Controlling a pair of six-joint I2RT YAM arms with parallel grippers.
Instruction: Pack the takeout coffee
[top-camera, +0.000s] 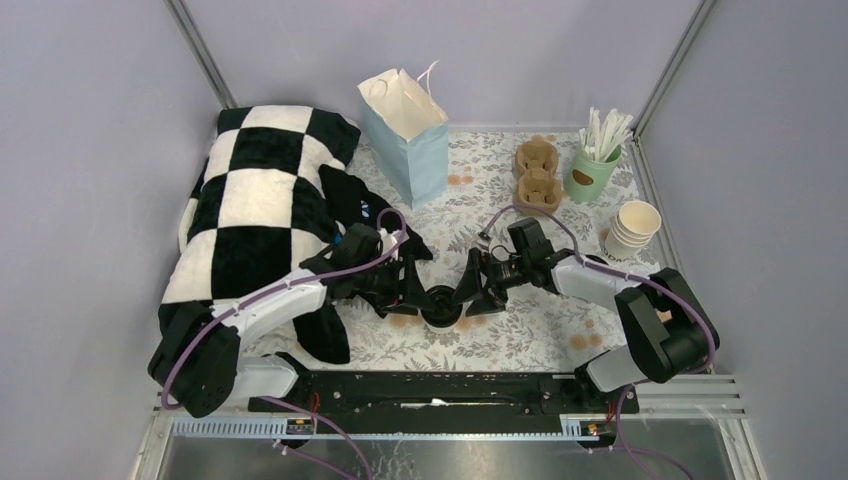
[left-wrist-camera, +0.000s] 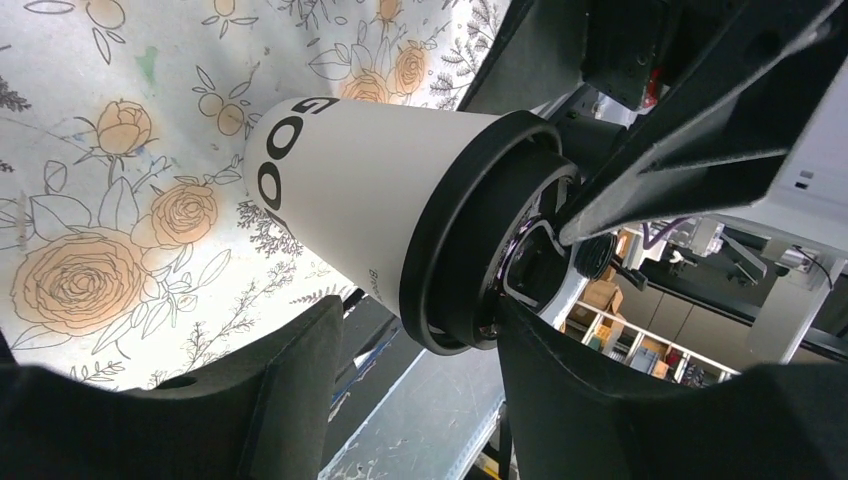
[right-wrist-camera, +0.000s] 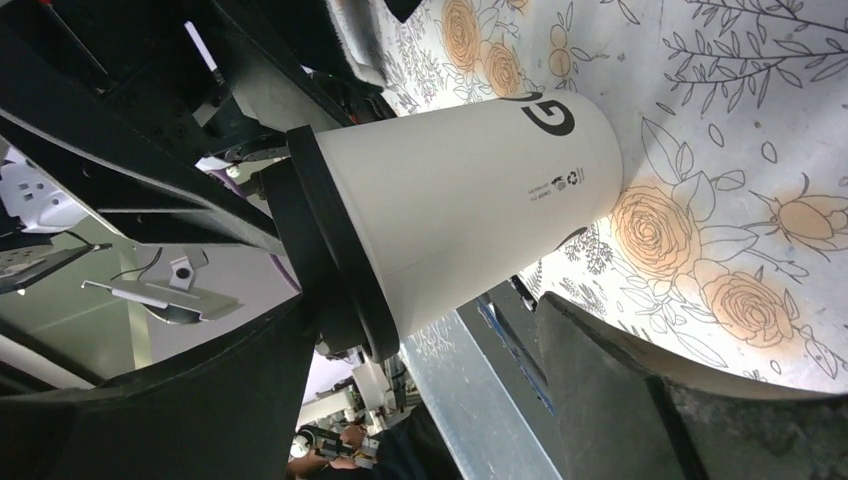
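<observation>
Standing upright near the 6 o'clock edge of the table (top-camera: 525, 340), the takeout coffee (top-camera: 440, 306) is sitting between both grippers. The left gripper (top-camera: 415, 298) is straddling it from 9 o'clock; whether its fingers are pressing it, I cannot tell. The right gripper (top-camera: 472, 293), at 3 o'clock, is holding its fingers apart, one of them clear of the takeout coffee's side.

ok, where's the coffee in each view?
Top external: coffee low centre, seen from above, mostly black lid.
Left wrist: coffee mid-frame, lid toward the lower right.
Right wrist: coffee mid-frame, lid toward the left.
Shared landmark: the floral cloth it stands on.
</observation>
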